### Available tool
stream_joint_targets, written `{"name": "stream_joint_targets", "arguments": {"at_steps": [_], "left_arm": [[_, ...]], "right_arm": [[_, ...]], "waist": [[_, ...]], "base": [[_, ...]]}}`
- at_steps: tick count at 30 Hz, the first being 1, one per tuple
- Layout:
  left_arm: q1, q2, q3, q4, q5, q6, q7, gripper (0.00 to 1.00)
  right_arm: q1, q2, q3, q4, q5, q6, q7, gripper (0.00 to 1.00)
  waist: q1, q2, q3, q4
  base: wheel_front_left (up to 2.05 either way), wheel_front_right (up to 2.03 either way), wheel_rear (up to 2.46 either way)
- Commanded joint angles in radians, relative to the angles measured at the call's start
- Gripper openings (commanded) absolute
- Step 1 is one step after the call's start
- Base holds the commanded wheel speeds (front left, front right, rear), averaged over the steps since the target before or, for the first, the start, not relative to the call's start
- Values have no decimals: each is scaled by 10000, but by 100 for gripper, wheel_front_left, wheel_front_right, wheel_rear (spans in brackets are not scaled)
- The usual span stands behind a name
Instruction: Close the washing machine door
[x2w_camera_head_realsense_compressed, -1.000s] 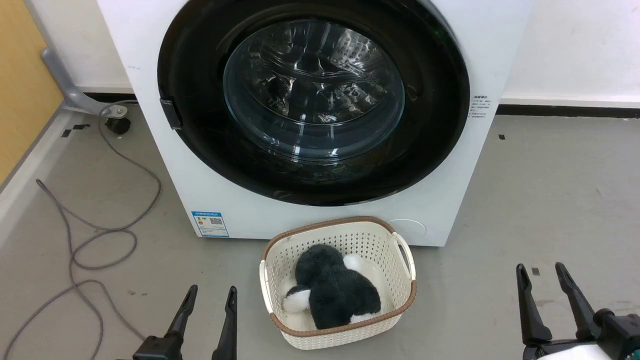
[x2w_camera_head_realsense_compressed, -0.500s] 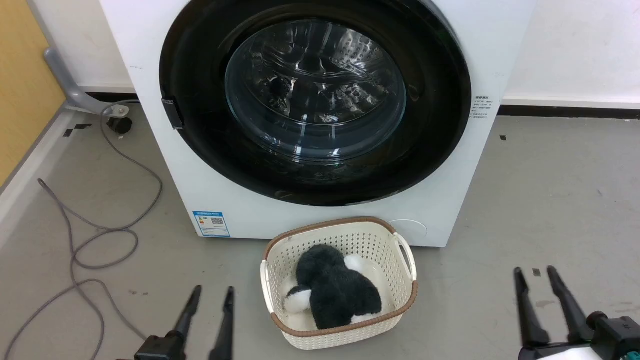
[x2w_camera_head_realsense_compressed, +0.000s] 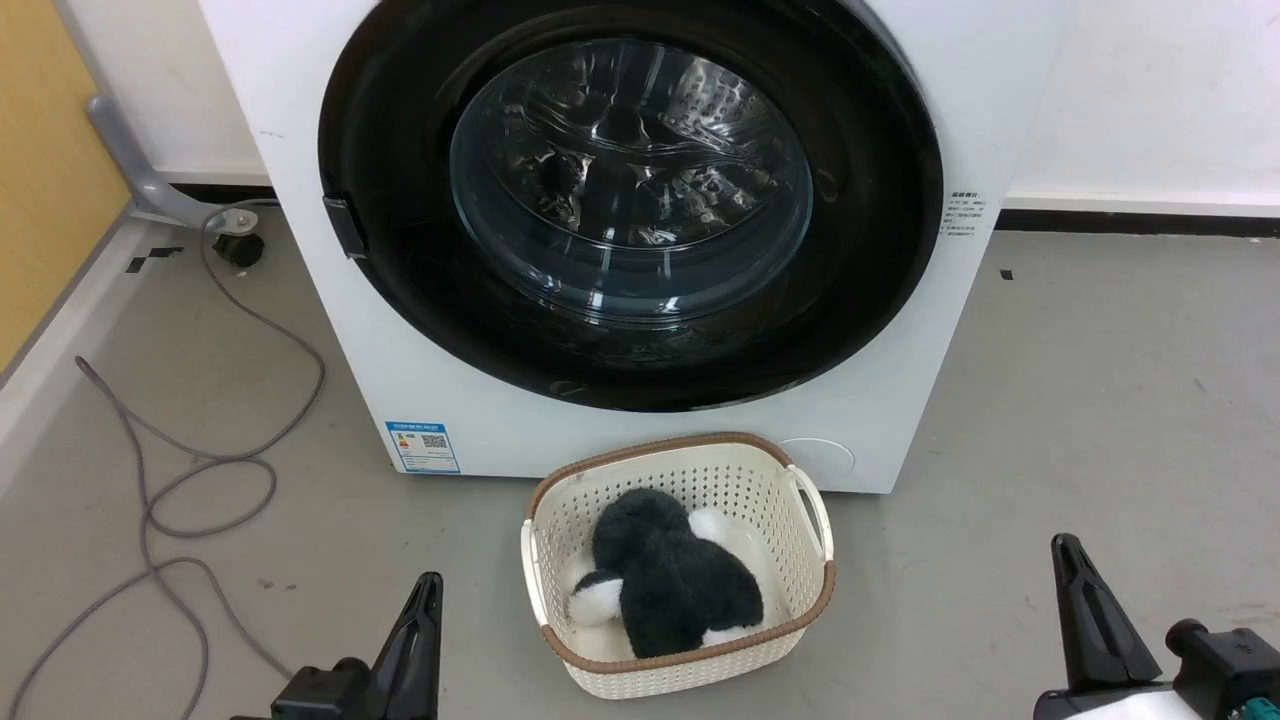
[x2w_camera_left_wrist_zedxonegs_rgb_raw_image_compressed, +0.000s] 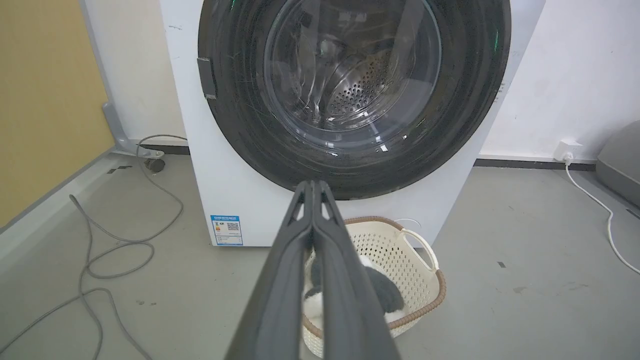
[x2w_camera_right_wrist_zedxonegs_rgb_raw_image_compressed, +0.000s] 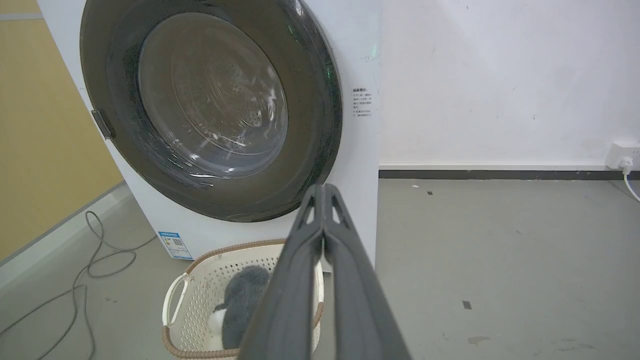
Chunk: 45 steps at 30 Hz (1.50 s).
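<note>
Left wrist view — door (x2w_camera_left_wrist_zedxonegs_rgb_raw_image_compressed: 350, 90) shut, wall socket (x2w_camera_left_wrist_zedxonegs_rgb_raw_image_compressed: 568, 149).

Upper centre, the large round washing machine door (x2w_camera_head_realsense_compressed: 630, 200) is gleaming glossy black around smooth clear glass. The white machine casing (x2w_camera_head_realsense_compressed: 500, 440) is looking smooth, lightly sheened. Below, the cream perforated plastic basket (x2w_camera_head_realsense_compressed: 700, 480) is holding a fuzzy dark plush toy (x2w_camera_head_realsense_compressed: 670, 590); the grey floor (x2w_camera_head_realsense_compressed: 1080, 400) is looking matt, scuffed.

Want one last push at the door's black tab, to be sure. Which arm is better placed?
Left, likely: the black tab on the washing machine door lies nearer the left tool; the right tool sits past the basket.
</note>
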Motion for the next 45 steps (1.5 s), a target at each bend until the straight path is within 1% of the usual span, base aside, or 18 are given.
{"name": "stream_joint_targets", "arguments": {"at_steps": [1, 45], "left_arm": [[-119, -1, 42, -54, 94, 59, 64, 0], [-555, -11, 294, -346, 535, 283, 964, 0]], "right_arm": [[-82, 17, 23, -49, -91, -1, 46, 0], [-437, 72, 243, -216, -642, -3, 826, 0]], "waist": [[0, 0, 1, -3], [0, 0, 49, -103]], "base": [[0, 0, 0], [0, 0, 0]]}}
